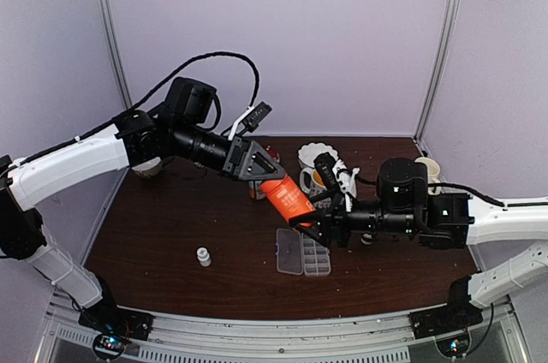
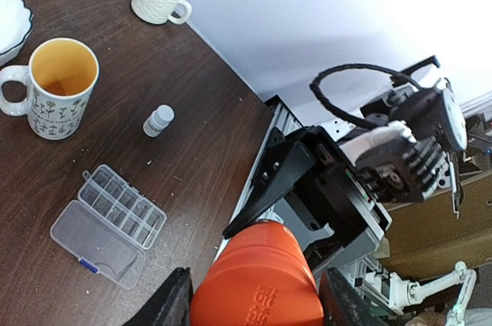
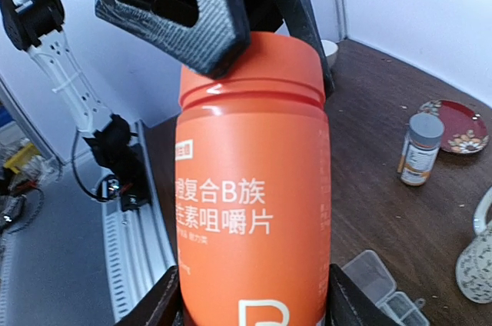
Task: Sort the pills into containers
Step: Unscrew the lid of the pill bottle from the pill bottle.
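Above the middle of the table [image 1: 163,226], an orange bottle [image 1: 288,199] is held in the air between both arms. It is clamped at its upper end by the left gripper [image 1: 268,177], fingers about half spread and tight on what looks to be the cap. Its lower body is flanked by the right gripper [image 1: 317,223], whose fingers [image 3: 163,309] are seen pressed against both sides, also at roughly half spread. The bottle's long axis is slanted, with the upper end toward the far left and the lower end down toward the near right. The cap looks to be on.

Just below it, on the tabletop, the pill box [image 1: 316,256] is laid open. Its lid is folded flat to the left, and its long side runs from the near edge toward the far edge. Every cell looks bare. No pills can be made out anywhere, so they are judged to be inside the bottle. Nothing has been sorted yet. Left to do: cap to be taken off, pills to be tipped out, cells to be filled.
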`<state>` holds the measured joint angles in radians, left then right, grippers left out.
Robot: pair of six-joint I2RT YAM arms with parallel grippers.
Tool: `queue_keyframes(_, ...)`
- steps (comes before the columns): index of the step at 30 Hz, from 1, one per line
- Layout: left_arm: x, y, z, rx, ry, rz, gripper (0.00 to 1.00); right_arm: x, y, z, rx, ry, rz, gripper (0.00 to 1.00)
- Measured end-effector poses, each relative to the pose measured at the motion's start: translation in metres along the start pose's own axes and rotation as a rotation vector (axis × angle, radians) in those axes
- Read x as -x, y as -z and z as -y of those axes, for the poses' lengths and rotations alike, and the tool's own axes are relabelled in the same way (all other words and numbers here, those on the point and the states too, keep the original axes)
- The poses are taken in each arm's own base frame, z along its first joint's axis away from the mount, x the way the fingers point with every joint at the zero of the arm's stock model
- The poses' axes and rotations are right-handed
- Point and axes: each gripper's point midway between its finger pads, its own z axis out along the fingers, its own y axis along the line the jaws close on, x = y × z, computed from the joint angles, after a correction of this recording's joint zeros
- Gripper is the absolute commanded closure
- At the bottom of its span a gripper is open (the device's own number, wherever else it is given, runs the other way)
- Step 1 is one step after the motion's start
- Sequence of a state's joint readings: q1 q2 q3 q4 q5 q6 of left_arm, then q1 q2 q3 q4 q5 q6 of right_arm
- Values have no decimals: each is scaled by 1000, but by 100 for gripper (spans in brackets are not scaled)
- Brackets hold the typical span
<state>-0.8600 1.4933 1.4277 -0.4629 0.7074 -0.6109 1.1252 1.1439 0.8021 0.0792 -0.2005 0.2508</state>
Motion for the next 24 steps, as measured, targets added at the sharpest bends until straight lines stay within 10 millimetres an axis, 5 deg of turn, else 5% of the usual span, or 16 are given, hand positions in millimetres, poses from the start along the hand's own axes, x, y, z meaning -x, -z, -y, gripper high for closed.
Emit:
queue_keyframes(4,-3,-8,-14,19,84,13,65,-9,2,13,-137,97,-32,74)
queue_keyframes(8,-6,-15,-23,21,132,31,28,-17,5,21,-227,180,-63,76)
queue_keyframes(11,-6,-19,-26,12,133,47,14,-18,7,29,-273,200,-70,76)
queue_keyframes(18,2,-7,-17,13,3,100,11,-29,12,27,-245,174,-84,76)
queue_keyframes(24,6,27,21,-50,-309,214,11,-32,13,2,-89,108,-84,75)
